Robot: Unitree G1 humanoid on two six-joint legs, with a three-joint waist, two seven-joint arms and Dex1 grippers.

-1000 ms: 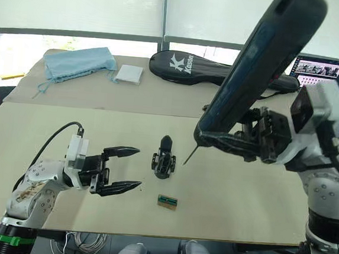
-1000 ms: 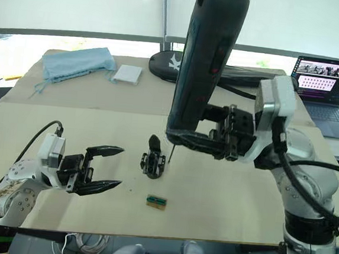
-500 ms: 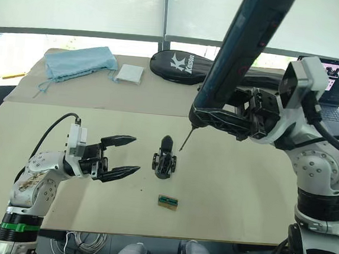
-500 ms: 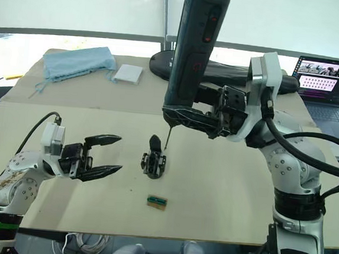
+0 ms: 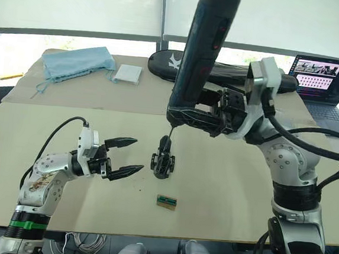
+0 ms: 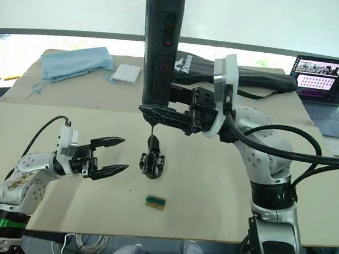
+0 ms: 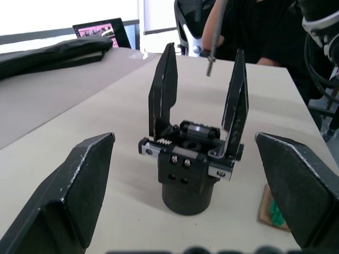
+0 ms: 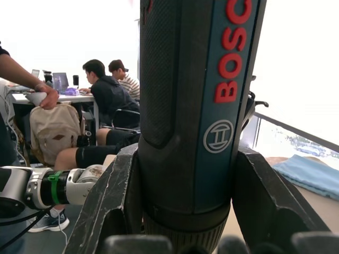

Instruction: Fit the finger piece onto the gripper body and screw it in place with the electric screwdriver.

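The gripper body [image 5: 163, 163] stands upright in the middle of the table. A pointed black finger piece [image 5: 165, 143] rises from its top; in the left wrist view two such pieces [image 7: 161, 98] stand on the body [image 7: 188, 164]. My right gripper [image 5: 201, 119] is shut on the electric screwdriver [image 5: 203, 47], held nearly upright. Its metal bit [image 5: 170, 130] hangs just above the finger piece's tip. My left gripper [image 5: 138, 154] is open, a short way to the left of the body and pointing at it, touching nothing.
A small green-and-tan box [image 5: 167, 201] lies in front of the gripper body. Along the back are a black racket bag [image 5: 166, 62], a blue cloth [image 5: 80, 61], a white pad [image 5: 129, 73] and an open laptop [image 5: 323, 72]. People sit at desks [image 8: 106, 100] in the right wrist view.
My right arm has swung the screwdriver to the left and more upright, bringing the bit from right of the gripper body to just above it. The left gripper has edged closer, still open.
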